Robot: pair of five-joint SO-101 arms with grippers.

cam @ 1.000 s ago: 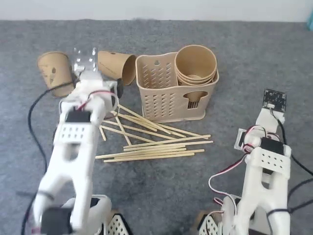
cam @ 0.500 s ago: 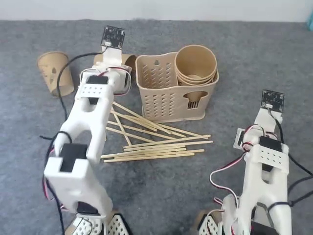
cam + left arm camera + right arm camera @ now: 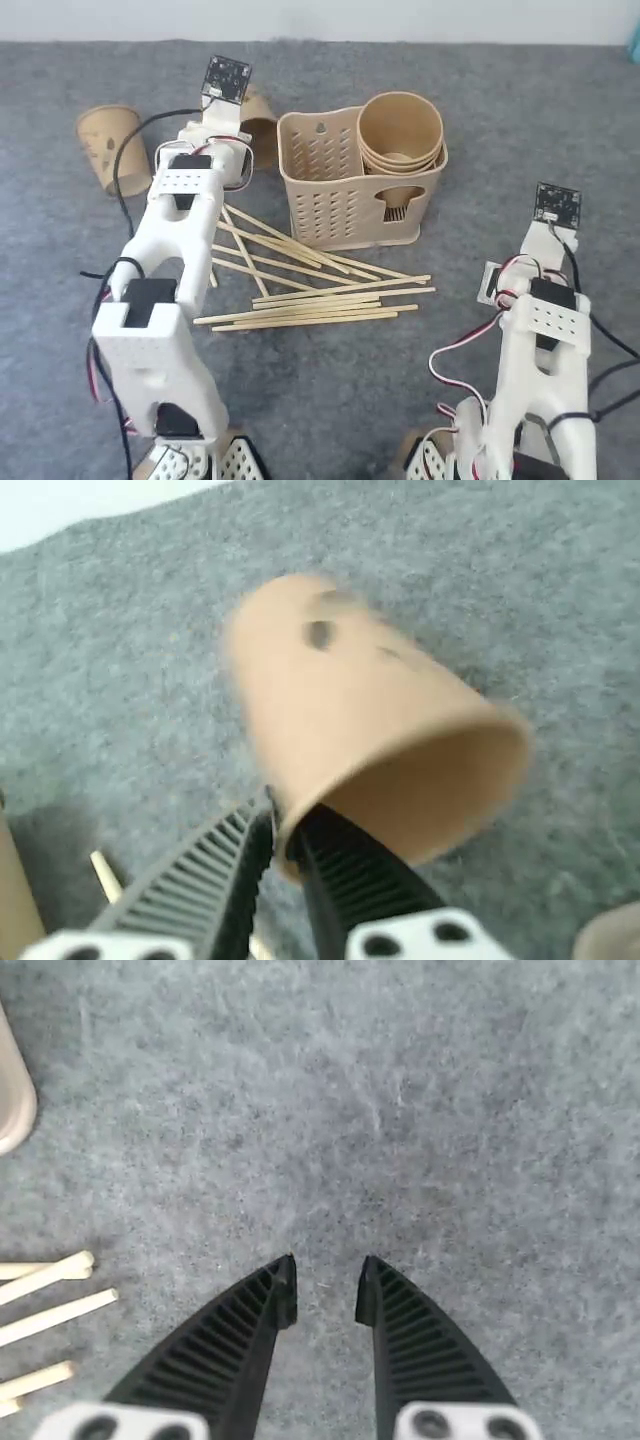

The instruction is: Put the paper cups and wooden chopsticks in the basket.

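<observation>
Left end effector [image 3: 282,830] — jaws clamped on the rim of a paper cup [image 3: 370,740], near the basket [image 3: 320,200]. Right end effector [image 3: 325,1295] — narrow gap, gripping nothing, above the tabletop [image 3: 450,1110]. Wooden chopsticks [image 3: 310,300] lie scattered before the basket (stacked cups [image 3: 400,130] inside). Another cup [image 3: 110,150] rests well apart.

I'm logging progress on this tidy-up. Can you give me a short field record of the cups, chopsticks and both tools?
left tool: shut on the rim of a brown paper cup
right tool: slightly open over the grey carpet, holding nothing
basket: beige perforated plastic basket, upright, with a stack of brown paper cups in one compartment
loose cup: second brown paper cup on the carpet, apart from the basket
chopsticks: pale wooden chopsticks scattered on the carpet in front of the basket
</observation>
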